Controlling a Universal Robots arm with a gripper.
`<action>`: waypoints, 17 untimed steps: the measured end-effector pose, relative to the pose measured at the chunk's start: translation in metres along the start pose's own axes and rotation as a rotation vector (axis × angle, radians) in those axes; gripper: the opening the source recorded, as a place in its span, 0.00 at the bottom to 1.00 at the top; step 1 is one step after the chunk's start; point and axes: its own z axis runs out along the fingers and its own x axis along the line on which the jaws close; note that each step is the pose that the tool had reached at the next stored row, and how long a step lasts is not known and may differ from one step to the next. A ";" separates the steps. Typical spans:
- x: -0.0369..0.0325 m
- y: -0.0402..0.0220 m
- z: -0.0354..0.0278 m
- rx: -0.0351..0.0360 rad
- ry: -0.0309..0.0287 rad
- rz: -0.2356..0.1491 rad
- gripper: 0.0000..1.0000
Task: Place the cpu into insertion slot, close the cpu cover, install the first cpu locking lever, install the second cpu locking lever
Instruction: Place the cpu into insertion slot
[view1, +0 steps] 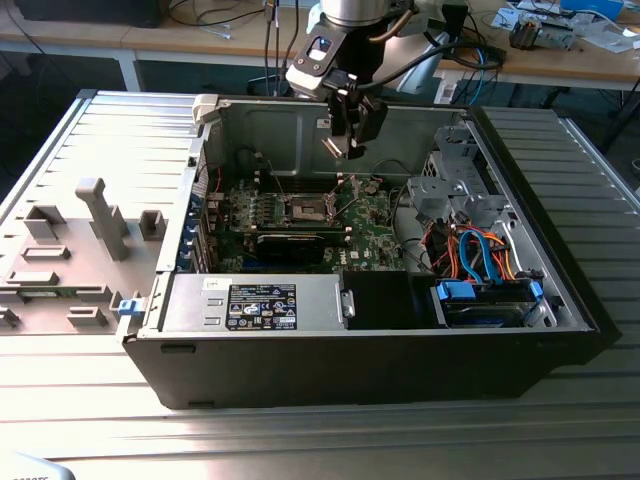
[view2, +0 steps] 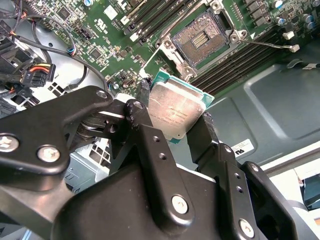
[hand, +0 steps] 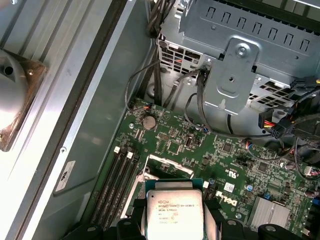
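My gripper (view1: 345, 143) hangs inside the open computer case, above the green motherboard (view1: 375, 215). It is shut on the cpu (view2: 175, 107), a flat square chip with a silvery top and a tan-green edge, pinched by two opposite sides between the black fingers (view2: 145, 120). In the first wrist view the cpu (hand: 172, 212) sits between the fingertips over the board. The insertion slot (view2: 202, 37) lies open below and ahead of the chip, its dark pin field uncovered; in the exterior view the insertion slot (view1: 307, 208) is lower and to the left of the gripper. A thin locking lever (view2: 270, 46) stands swung out beside it.
Long memory slots (hand: 120, 175) run beside the socket. A grey drive cage (hand: 240, 55) with cable bundles (hand: 195, 100) stands on the exterior view's right. A black expansion card (view1: 290, 243) and the power supply (view1: 255, 305) lie nearer the case front. The case walls (view1: 290, 125) enclose the board.
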 end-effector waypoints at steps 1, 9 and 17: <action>0.0000 0.0000 0.0004 -0.0001 -0.0006 0.008 0.55; 0.0000 -0.0001 0.0005 -0.0003 -0.0007 0.011 0.55; 0.0000 -0.0001 0.0006 -0.0004 -0.0020 0.025 0.55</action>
